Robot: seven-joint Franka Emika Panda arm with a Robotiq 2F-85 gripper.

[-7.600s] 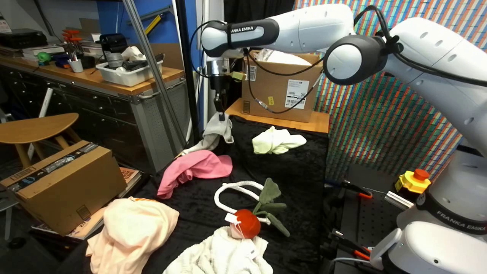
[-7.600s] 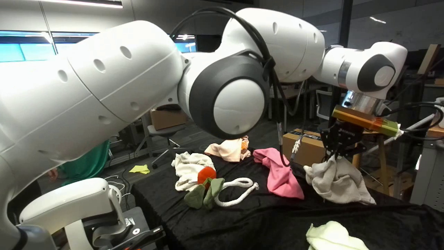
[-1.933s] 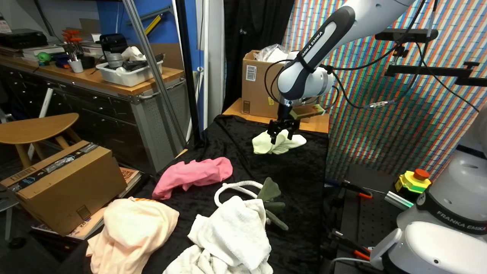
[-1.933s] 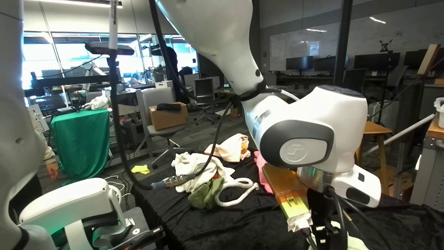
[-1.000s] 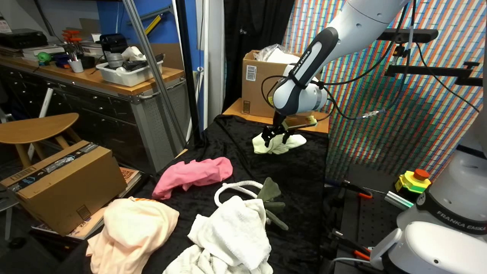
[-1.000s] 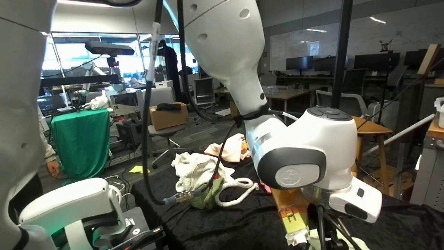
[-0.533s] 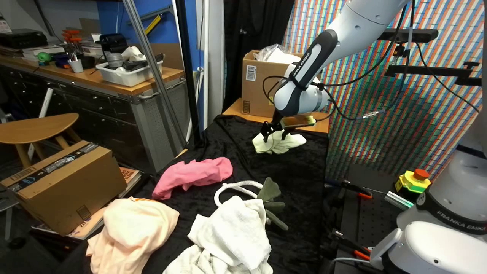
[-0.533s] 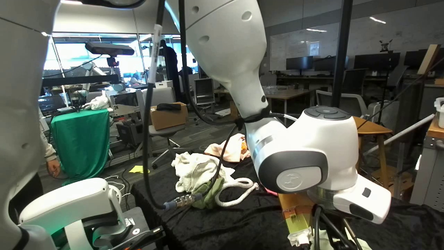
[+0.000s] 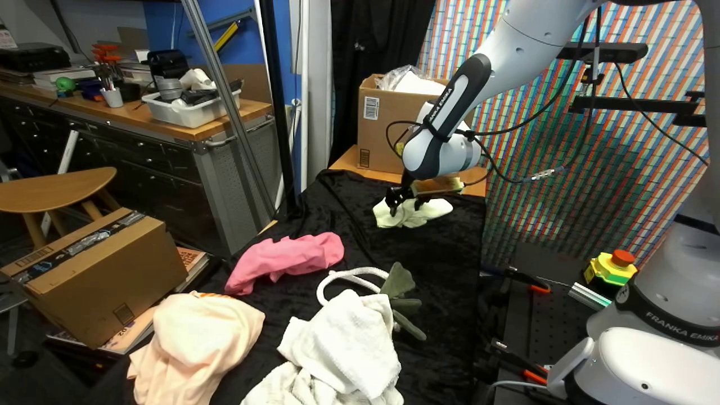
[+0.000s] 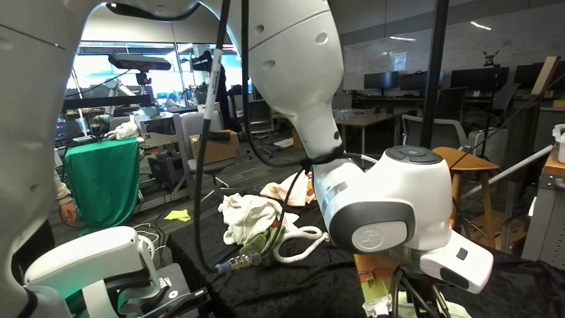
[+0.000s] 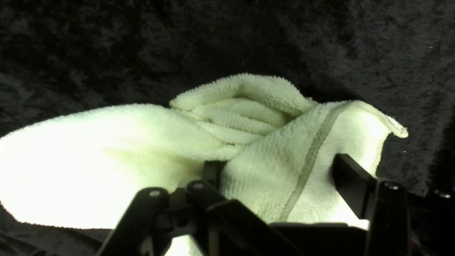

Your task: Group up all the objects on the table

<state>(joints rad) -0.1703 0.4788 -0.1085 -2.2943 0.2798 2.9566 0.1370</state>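
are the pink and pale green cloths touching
No, in an exterior view black fabric separates the pink cloth from the pale green cloth.

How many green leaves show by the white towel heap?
3: an upper leaf, a middle leaf and a lower leaf, beside the white towel heap in an exterior view. More may be hidden.

The gripper [image 11: 279, 165] sits low over the pale green cloth [image 9: 436, 210], jaws spread, with folds of it filling the space between them. I see a wide run of black cover [image 9: 444, 259] from there to the green leaves [image 9: 398, 281], and a hand could pass along it. Another dark lane leads across to the pink cloth [image 9: 289, 255]. The leaves, rope loop [image 9: 320, 291] and white towel heap [image 9: 343, 343] crowd together and would block a low sweep (a black cable [image 10: 200, 176] hangs in front of that heap too, in an exterior view). A cardboard box [image 9: 374, 135] walls off the end beyond the gripper.
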